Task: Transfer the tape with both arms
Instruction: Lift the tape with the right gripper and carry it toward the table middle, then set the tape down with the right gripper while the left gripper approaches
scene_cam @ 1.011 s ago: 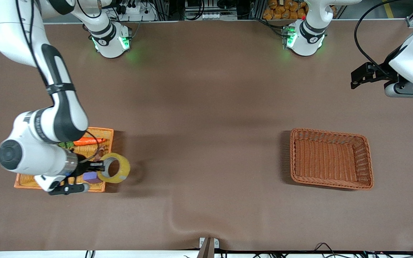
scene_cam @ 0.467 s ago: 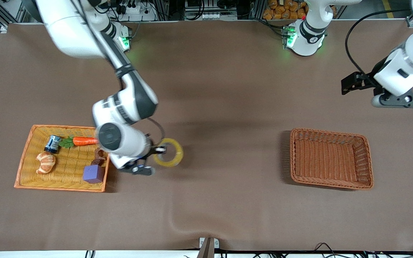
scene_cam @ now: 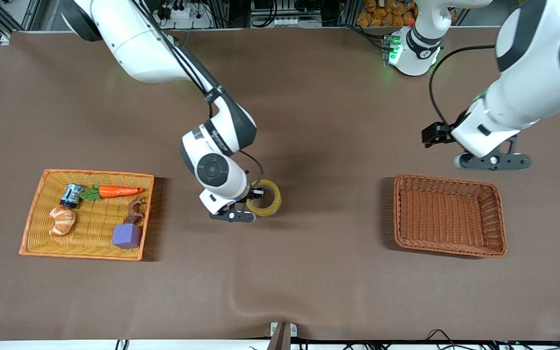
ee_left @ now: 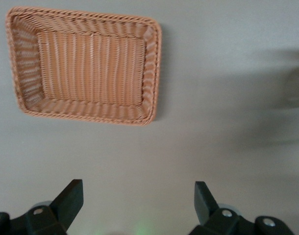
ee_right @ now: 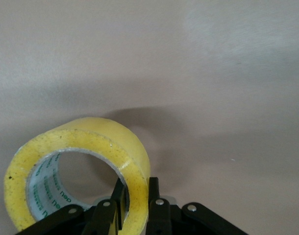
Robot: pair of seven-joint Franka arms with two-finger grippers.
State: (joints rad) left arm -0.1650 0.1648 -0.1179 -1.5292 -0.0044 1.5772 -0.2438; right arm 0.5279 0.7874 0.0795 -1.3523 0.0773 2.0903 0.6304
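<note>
The tape (scene_cam: 266,198), a yellow translucent roll with a grey-white core, hangs roughly flat over the middle of the brown table (scene_cam: 309,272). My right gripper (scene_cam: 254,193) is shut on its wall, one finger inside the ring and one outside. The right wrist view shows the tape (ee_right: 81,156) clamped in the right gripper (ee_right: 136,185), with bare table below. My left gripper (scene_cam: 431,134) hangs open and empty over bare table beside the brown wicker basket (scene_cam: 450,215). In the left wrist view the left gripper (ee_left: 137,188) stands wide apart, with the basket (ee_left: 22,73) below.
An orange woven tray (scene_cam: 34,233) at the right arm's end holds a toy carrot (scene_cam: 114,191), a croissant toy (scene_cam: 62,220), a small can (scene_cam: 71,195), a purple block (scene_cam: 126,236) and a brown figure (scene_cam: 135,210). The brown basket holds nothing. The cloth wrinkles (scene_cam: 241,301) near the front edge.
The right arm has carried the tape from over the orange tray's corner out over the middle of the table. The left arm has swung in toward the brown basket, its gripper still open.
</note>
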